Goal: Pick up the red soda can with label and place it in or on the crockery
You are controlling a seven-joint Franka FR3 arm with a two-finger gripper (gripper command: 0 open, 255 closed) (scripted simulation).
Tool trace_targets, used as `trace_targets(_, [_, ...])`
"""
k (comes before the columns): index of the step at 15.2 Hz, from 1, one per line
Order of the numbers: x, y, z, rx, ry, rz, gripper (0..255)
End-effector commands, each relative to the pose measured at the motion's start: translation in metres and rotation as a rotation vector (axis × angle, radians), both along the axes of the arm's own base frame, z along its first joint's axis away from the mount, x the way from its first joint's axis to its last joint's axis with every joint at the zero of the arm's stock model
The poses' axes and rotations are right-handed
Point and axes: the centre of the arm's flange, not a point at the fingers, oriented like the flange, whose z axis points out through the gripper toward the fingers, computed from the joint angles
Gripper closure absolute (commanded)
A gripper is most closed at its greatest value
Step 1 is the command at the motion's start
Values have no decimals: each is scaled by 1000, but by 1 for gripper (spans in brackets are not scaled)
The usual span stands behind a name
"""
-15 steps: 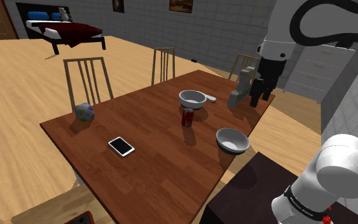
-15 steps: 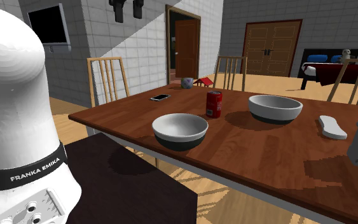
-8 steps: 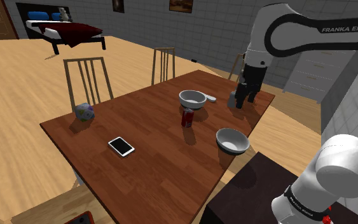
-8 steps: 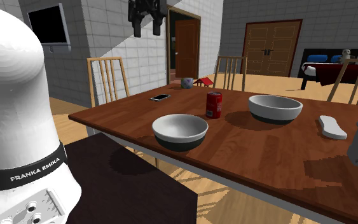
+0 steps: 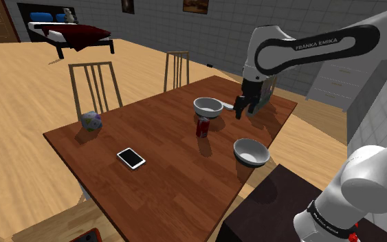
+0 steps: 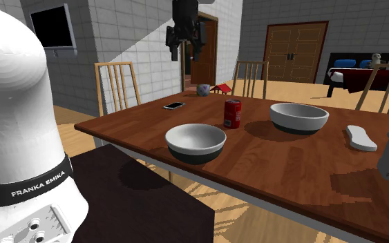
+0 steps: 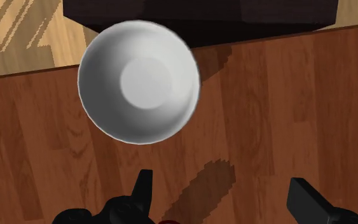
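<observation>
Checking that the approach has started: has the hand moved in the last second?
Yes. In the shoulder view the open hand has shifted left, toward the far bowl and red can.

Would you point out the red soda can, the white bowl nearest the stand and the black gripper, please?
red soda can (image 6: 233,114), second exterior view, its side.
white bowl (image 7: 139,81), wrist view, inner floor.
black gripper (image 6: 185,43), second exterior view, between fingertips.
</observation>
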Motion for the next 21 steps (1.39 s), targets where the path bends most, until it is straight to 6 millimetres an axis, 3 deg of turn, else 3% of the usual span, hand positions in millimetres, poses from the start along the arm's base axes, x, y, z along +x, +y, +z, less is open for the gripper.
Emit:
trace_targets(1, [21, -4, -17, 1, -6, 2, 0])
trace_targets(21, [231, -43, -162, 9, -55, 21, 0])
